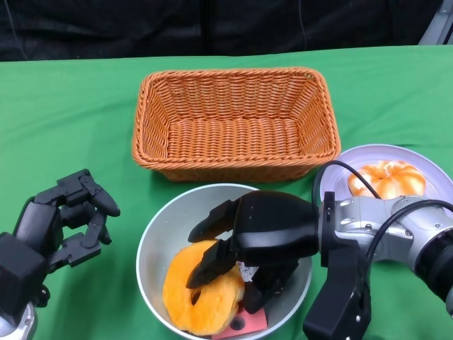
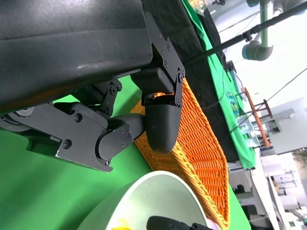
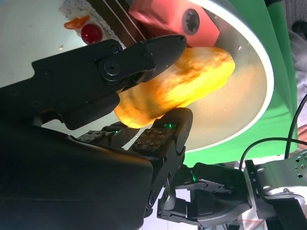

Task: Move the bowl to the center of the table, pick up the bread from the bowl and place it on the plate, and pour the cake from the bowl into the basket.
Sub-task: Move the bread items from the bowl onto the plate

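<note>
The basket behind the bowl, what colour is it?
The basket is orange-brown woven wicker, with nothing in it. The head view shows it best.

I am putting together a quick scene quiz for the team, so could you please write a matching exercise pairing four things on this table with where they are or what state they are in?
Things:
1. basket
2. pumpkin-shaped bread
3. ring-shaped bread
4. left hand

Places or states:
A. in the bowl, with the right hand closing on it
B. holding nothing, beside the bowl
C. on the plate
D. behind the bowl, with nothing in it

Pairs: 1-D, 2-C, 3-A, 4-B
</note>
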You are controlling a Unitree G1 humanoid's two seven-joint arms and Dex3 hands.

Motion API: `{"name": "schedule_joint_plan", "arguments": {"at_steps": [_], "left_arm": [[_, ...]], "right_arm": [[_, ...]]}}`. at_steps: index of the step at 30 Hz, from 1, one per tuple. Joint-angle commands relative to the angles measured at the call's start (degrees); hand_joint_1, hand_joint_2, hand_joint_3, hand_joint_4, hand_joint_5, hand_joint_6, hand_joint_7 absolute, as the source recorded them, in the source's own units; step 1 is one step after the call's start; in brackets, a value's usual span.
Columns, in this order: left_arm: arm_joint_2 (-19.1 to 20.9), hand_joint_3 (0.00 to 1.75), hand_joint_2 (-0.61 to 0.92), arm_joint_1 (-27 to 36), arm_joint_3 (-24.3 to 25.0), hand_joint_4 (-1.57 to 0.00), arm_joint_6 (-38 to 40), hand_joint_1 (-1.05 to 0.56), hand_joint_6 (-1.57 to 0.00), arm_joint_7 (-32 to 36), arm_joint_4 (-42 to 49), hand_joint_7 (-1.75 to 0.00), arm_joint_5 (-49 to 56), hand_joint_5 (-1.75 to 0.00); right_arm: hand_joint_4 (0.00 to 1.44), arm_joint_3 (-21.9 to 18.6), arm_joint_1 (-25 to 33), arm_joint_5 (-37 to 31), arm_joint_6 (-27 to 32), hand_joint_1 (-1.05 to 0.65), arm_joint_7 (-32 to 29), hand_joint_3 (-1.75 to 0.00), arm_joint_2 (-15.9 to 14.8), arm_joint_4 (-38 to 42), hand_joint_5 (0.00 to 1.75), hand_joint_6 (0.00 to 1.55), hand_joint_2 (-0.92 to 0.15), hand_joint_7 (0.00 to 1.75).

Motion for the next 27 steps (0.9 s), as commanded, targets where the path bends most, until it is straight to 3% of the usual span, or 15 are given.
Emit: {"name": "schedule_joint_plan", "arguments": {"at_steps": [1, 3, 4, 5, 6, 7, 9, 10, 11, 12, 15, 21, 27], "left_arm": [[0.45, 1.0, 0.65, 0.72, 0.34, -0.73, -0.5, -0.06, -0.74, 1.11, 0.3, -1.41, 0.21, -1.74], [0.37, 1.0, 0.65, 0.93, 0.29, -0.72, -0.12, -0.07, -0.74, 1.33, -0.06, -1.41, 0.27, -1.73], [0.35, 1.0, 0.65, 1.05, 0.24, -0.72, 0.08, -0.06, -0.73, 1.41, -0.3, -1.41, 0.26, -1.73], [0.33, 1.0, 0.65, 1.13, 0.2, -0.72, 0.17, -0.06, -0.73, 1.45, -0.43, -1.41, 0.22, -1.73], [0.33, 0.99, 0.65, 1.17, 0.17, -0.71, 0.24, -0.06, -0.73, 1.47, -0.51, -1.41, 0.19, -1.74], [0.35, 0.99, 0.65, 1.16, 0.12, -0.71, 0.21, -0.06, -0.73, 1.73, -0.5, -1.41, 0.4, -1.74], [0.39, 0.99, 0.66, 1.11, 0.02, -0.71, 0.08, -0.05, -0.73, 1.97, -0.4, -1.41, 0.66, -1.74], [0.39, 0.98, 0.66, 1.08, -0.02, -0.71, 0.07, -0.05, -0.73, 1.98, -0.34, -1.41, 0.66, -1.74], [0.37, 0.98, 0.67, 1.02, -0.03, -0.71, -0.03, -0.05, -0.73, 1.79, -0.24, -1.4, 0.48, -1.74], [0.38, 0.98, 0.67, 0.95, -0.02, -0.71, -0.19, -0.05, -0.73, 1.54, -0.1, -1.4, 0.31, -1.73], [0.35, 0.98, 0.66, 0.84, 0.05, -0.72, -0.5, -0.04, -0.73, 1.1, 0.18, -1.4, -0.08, -1.73], [0.37, 0.97, 0.66, 0.7, 0.12, -0.72, -0.02, -0.05, -0.74, 1.01, 0.24, -1.39, -0.4, -1.73], [0.91, 0.95, 0.66, 0.41, -0.06, -0.75, -0.28, -0.1, -0.73, 0.83, 0.77, -1.4, 0.07, -1.75]], "right_arm": [[0.81, 2.01, -0.73, -2.5, -0.16, -0.39, -3.53, -0.01, 0.41, 1.07, 0.12, 0.87, -0.87, 0.04], [0.88, 2.94, -0.67, -3.65, 0.09, -0.37, -5.78, 0.0, 0.8, 1.76, 0.2, 0.94, -0.87, 0.04], [0.8, 3.37, -0.58, -4.0, 0.11, -0.39, -7.02, 0.0, 1.05, 2.27, 0.61, 1.0, -0.87, 0.02], [0.76, 3.74, -0.58, -4.3, 0.09, -0.4, -8.06, 0.0, 1.22, 2.71, 0.88, 1.05, -0.87, 0.02], [0.72, 4.07, -0.66, -4.53, 0.09, -0.4, -8.93, 0.0, 1.33, 3.08, 1.06, 1.08, -0.87, 0.02], [0.71, 4.32, -0.63, -4.64, 0.01, -0.4, -9.91, 0.0, 1.46, 3.52, 1.13, 1.1, -0.87, 0.02], [0.84, 4.81, -0.49, -5.1, 0.2, -0.37, -12.35, 0.0, 1.6, 4.22, 0.86, 1.15, -0.88, 0.02], [0.87, 5.03, -0.49, -5.22, 0.2, -0.37, -13.49, 0.0, 1.71, 4.75, 0.85, 1.16, -0.88, 0.02], [0.85, 5.3, -0.57, -5.36, 0.21, -0.37, -14.65, 0.0, 1.79, 5.34, 0.94, 1.17, -0.88, 0.02], [0.78, 5.62, -0.7, -5.6, 0.33, -0.37, -15.8, 0.0, 1.84, 5.79, 1.14, 1.18, -0.89, 0.01], [0.68, 6.46, -0.98, -6.65, 0.63, -0.37, -20.17, 0.0, 1.83, 6.47, 1.45, 1.2, -0.89, 0.01], [0.64, 6.85, -1.45, -7.19, -0.29, -0.33, -29.04, 0.0, 2.1, 7.7, 1.6, 1.24, -0.85, 0.03], [0.6, 5.25, -2.38, -5.75, -2.21, -0.33, -32.44, 0.0, 1.69, 7.19, 1.68, 1.26, -0.83, 0.05]]}}
